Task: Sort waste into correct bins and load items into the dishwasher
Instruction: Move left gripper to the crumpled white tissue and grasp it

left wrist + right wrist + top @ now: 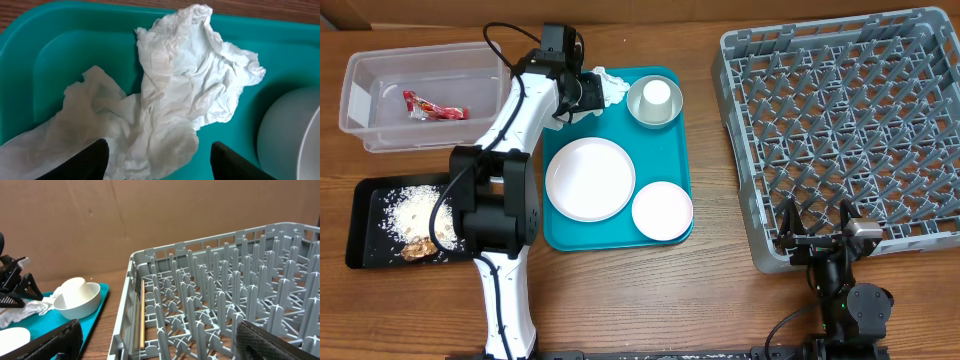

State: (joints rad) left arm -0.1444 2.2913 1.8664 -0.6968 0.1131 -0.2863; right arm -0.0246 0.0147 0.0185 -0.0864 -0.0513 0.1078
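The crumpled white napkin (pixel 180 85) lies in the far left corner of the teal tray (pixel 675 140); it shows overhead (pixel 611 86) too. My left gripper (pixel 157 160) is open, its fingers on either side of the napkin's near end. On the tray stand the grey bowl (pixel 642 108) holding the white cup (pixel 658 94), the large plate (pixel 589 179) and the small plate (pixel 662 210). The red wrapper (pixel 432 108) lies in the clear tub (pixel 365 70). Crumbs (pixel 415 208) and the brown piece (pixel 418 249) lie in the black tray (pixel 360 225). My right gripper (pixel 817 232) is open at the grey rack's (pixel 840 120) near edge.
A thin wooden stick (pixel 142 312) lies inside the rack along its left wall. The left arm's white body (pixel 505 290) rises between the black tray and the teal tray. A cardboard wall stands behind the table in the right wrist view.
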